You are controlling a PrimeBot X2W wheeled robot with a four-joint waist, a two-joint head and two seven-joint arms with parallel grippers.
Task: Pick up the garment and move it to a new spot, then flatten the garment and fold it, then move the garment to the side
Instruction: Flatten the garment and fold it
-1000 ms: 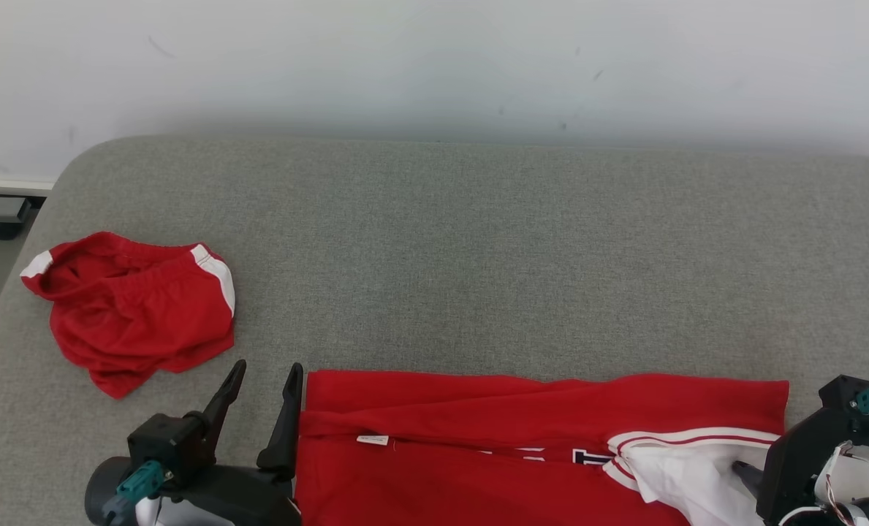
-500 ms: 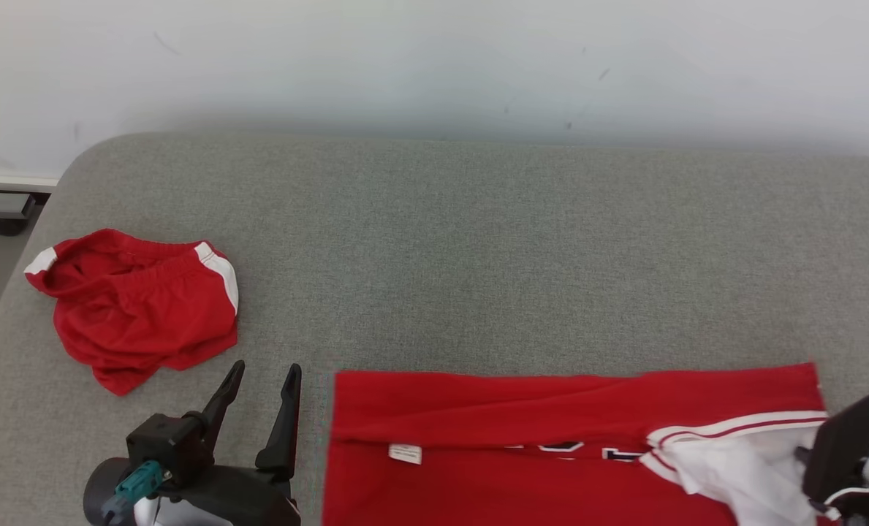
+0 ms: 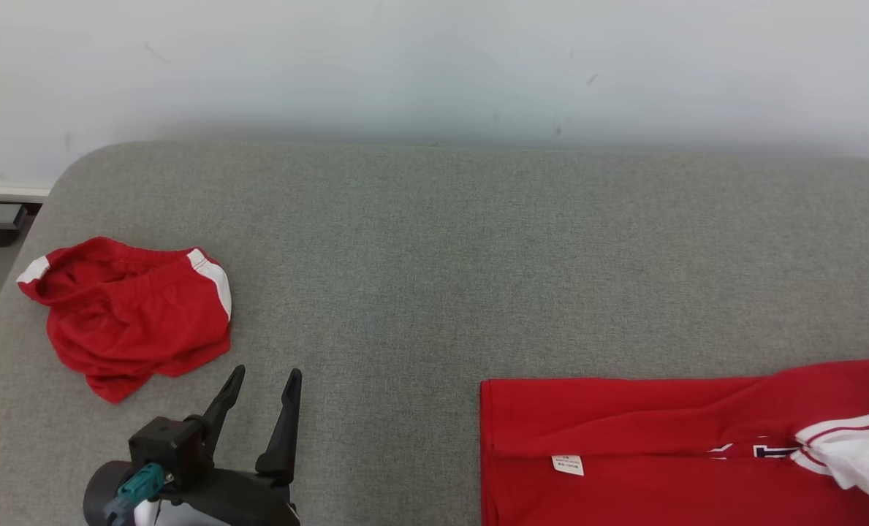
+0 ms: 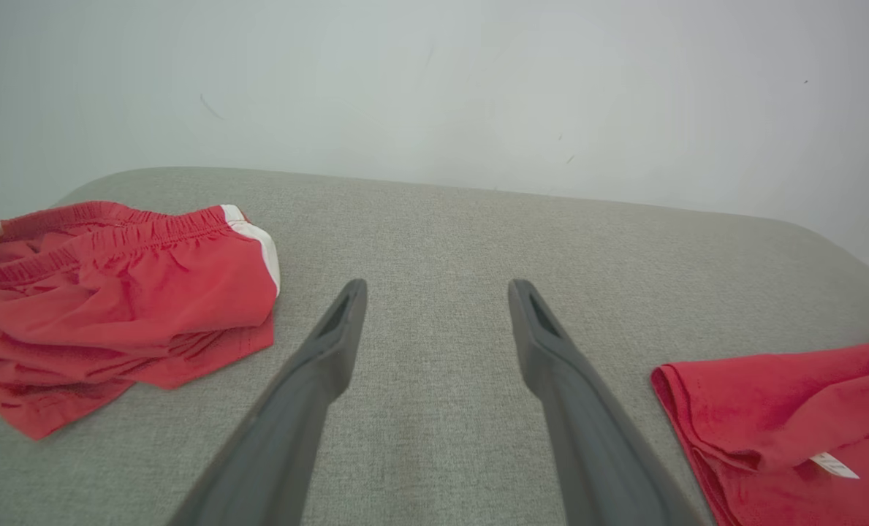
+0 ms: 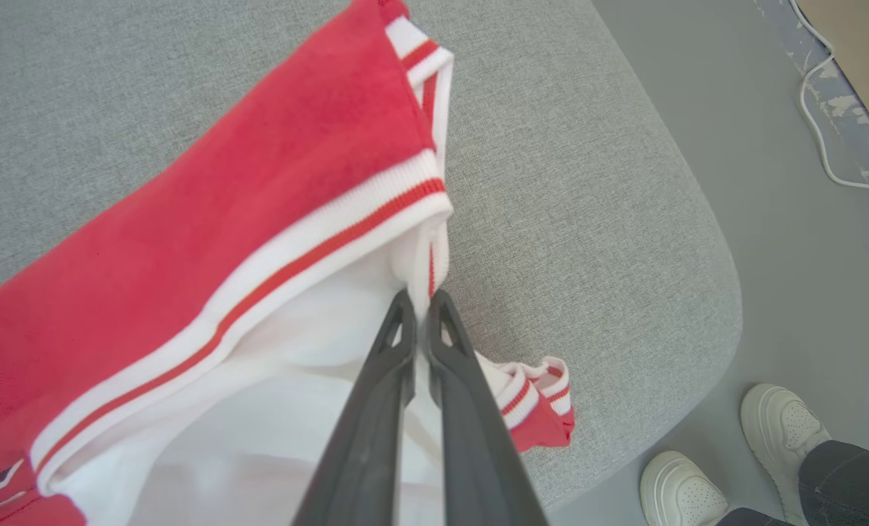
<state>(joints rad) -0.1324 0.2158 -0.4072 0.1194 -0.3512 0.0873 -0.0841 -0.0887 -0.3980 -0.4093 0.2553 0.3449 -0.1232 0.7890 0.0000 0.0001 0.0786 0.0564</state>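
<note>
At the near right of the grey fabric-covered table lies the folded red garment with white striped ribbed trim, its left edge square and its right end running out of my head view. My right gripper is pinched tight on the bunched white trim, with only cloth between its fingers. My left gripper sits at the near left, fingers spread wide and holding nothing. It is well apart from the garment, with the crumpled red shorts with white side panels just beyond it on the far left.

I judge this to be the slide to the side, with the fold already made. To do it well I would draw low and slow, straight to the right, so the layers travel together rather than peel. A single pinch at the trim can lift it and open the fold, so I would keep the cloth close to the table. A loose striped cuff lies close to the rounded right edge, with a person's white shoes on the floor beyond, so I would stop short of the drop
</note>
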